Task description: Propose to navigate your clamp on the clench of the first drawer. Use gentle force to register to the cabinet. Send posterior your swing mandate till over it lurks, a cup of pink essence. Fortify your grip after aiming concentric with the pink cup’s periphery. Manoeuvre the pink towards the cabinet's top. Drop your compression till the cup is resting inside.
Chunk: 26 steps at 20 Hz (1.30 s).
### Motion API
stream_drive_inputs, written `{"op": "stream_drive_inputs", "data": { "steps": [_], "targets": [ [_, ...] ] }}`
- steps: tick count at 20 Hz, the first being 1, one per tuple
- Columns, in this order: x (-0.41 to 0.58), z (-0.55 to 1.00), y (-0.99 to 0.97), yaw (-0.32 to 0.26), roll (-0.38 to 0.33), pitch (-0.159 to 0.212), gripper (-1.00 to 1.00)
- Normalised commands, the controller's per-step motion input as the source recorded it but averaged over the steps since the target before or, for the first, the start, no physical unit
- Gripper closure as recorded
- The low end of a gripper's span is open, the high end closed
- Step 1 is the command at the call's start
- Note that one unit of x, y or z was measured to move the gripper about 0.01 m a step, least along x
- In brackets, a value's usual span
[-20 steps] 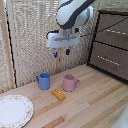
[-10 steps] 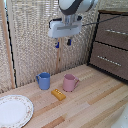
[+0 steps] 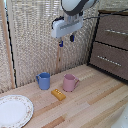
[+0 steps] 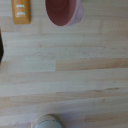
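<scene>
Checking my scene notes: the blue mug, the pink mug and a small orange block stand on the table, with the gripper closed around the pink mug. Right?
Not quite. In the exterior view the gripper hangs high above the table, holding nothing; the pink mug stands free. The blue mug and orange block are as you say.

Below the clamp (image 3: 65,41), glossy white plastic with blue-tipped fingers, the table (image 3: 95,107) is pale planked wood, smooth and matt. Down beside it, the pink cup (image 3: 70,82) looks smooth, faintly shiny. Off to its side, the cabinet (image 3: 112,45) is dark wood with metallic handles.
</scene>
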Motion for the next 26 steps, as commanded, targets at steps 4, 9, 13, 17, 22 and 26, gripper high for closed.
{"op": "stream_drive_inputs", "data": {
  "steps": [4,9,13,17,22,26],
  "targets": [
    [-0.144,0.01,-0.11,0.191,-0.337,-0.009,-1.00],
    [-0.030,0.03,-0.07,0.183,-0.331,-0.062,-1.00],
    [0.168,0.09,-0.01,0.158,-0.327,-0.127,-1.00],
    [0.323,0.14,0.00,0.143,-0.315,-0.164,-1.00],
    [0.328,0.13,0.00,0.119,-0.335,-0.150,-1.00],
    [0.224,0.06,0.00,0.092,-0.373,-0.101,-1.00]
  ]
}}
